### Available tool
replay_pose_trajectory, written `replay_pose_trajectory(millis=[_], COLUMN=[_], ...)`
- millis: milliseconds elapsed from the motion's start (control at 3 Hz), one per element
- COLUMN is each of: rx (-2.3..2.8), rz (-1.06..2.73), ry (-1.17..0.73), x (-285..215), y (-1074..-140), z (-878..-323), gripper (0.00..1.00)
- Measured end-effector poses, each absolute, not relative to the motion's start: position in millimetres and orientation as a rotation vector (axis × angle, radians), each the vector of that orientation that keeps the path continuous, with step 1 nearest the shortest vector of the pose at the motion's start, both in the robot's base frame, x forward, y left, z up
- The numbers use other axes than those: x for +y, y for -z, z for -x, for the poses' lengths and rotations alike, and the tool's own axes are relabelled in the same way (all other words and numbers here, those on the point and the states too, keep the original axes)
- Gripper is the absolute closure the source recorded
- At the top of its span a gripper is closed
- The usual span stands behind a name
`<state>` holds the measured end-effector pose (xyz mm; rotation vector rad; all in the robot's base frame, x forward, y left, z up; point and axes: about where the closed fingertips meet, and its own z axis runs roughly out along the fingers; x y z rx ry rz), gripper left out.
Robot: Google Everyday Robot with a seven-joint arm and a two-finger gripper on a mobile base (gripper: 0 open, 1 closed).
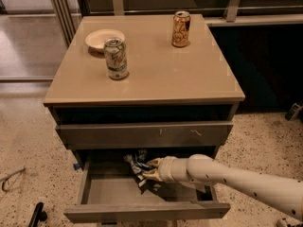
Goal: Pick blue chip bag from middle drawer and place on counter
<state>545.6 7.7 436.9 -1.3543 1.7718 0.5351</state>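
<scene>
The middle drawer [142, 211] is pulled open below the shut top drawer. The blue chip bag [136, 163], crumpled dark blue with white patches, lies at the back middle of the drawer. My gripper [150, 170] reaches in from the right on a cream arm, with its fingertips [152, 162] on either side of the bag's right end, closed on it. The bag is low in the drawer. The beige counter [156, 74] is the cabinet's top, above.
On the counter stand a green-and-white can [116, 58] at the left front, an orange can [181, 29] at the back right and a white bowl [104, 39] at the back left. The scratched top drawer front [144, 134] overhangs the bag. The floor is speckled.
</scene>
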Motion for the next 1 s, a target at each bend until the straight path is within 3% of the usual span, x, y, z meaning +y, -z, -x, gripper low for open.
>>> replay_pose_trajectory(millis=[1000], rx=[1.783], rz=[1.393], ry=[-0.668], x=[5], y=[-471], z=[-507], gripper=[1.00])
